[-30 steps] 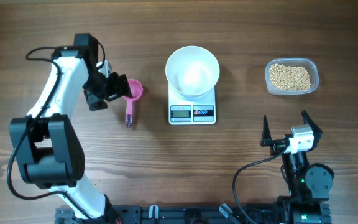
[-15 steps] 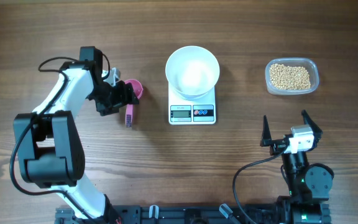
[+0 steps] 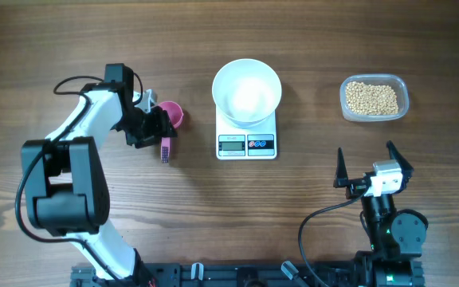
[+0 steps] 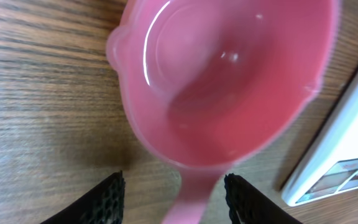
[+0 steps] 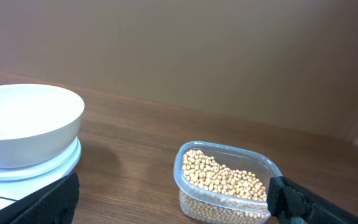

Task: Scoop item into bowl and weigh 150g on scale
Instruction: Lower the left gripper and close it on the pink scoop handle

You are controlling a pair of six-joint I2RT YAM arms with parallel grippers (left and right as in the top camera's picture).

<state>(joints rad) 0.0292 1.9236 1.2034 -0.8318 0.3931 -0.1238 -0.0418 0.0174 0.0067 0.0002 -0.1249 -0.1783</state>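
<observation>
The pink scoop lies on the table left of the scale. In the left wrist view its cup fills the frame and its handle runs down between my fingers. My left gripper straddles that handle, open, with a gap on each side. The white bowl sits on the scale. The tan beans fill a clear tub. My right gripper stands open near the front edge, nothing between its fingers.
The bowl on the scale shows at the left of the right wrist view, the tub at centre. The scale's corner lies close to the right of the scoop. Bare wood separates scale and tub.
My left arm has swung right and down over the scoop's handle, and its jaws have narrowed around it. The right arm, bowl, scale and tub have not moved.
</observation>
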